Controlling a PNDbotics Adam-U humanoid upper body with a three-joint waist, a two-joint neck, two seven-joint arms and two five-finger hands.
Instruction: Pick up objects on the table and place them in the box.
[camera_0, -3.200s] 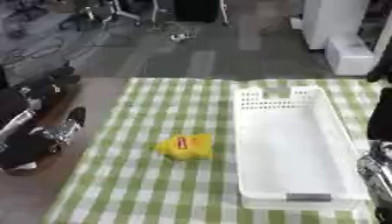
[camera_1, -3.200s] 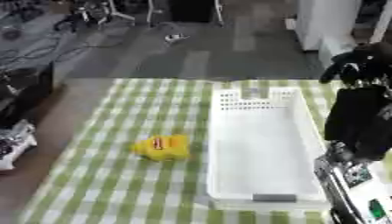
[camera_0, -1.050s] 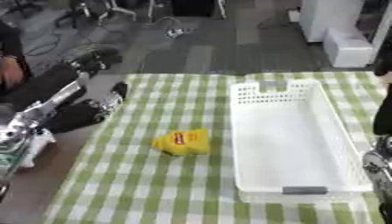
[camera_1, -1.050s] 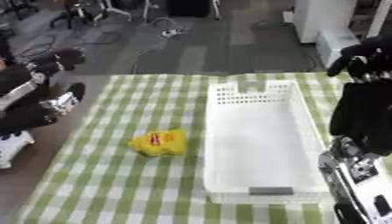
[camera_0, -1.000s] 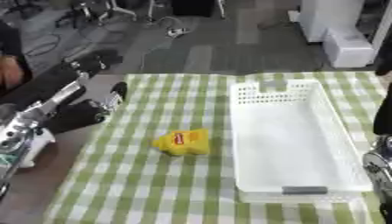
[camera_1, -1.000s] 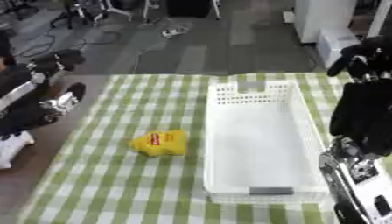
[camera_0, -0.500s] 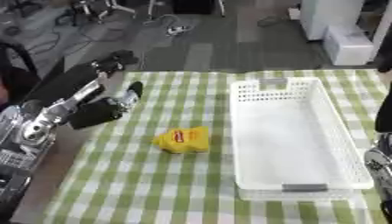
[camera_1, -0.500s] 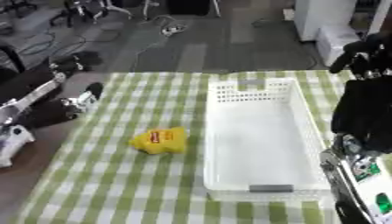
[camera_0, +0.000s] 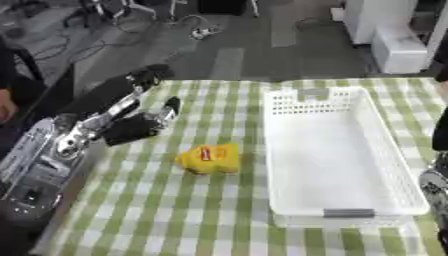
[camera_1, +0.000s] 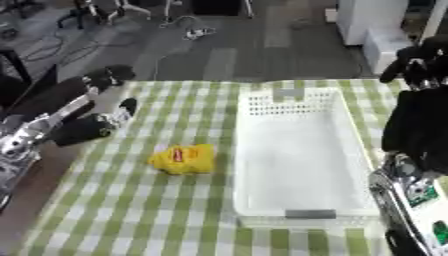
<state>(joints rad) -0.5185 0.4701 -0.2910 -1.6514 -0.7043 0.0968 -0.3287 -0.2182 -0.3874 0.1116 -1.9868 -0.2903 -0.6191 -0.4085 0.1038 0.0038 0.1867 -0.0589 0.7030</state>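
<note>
Yellow mustard bottle lies ungrasped at 9 o'clock of empty white plastic basket (camera_0: 382, 150); left hand (camera_0: 144, 125), fingers apart, hovers at bottle's 10 o'clock — next: descend, grasp.

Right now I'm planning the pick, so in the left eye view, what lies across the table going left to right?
Left hand → yellow mustard bottle → white box.

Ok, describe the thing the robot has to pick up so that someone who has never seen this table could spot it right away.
On the green and white checked tablecloth, look left of the long white basket. There lies a small yellow mustard bottle with a red mark on top, the only loose item on the cloth, nearer than the left hand.
</note>
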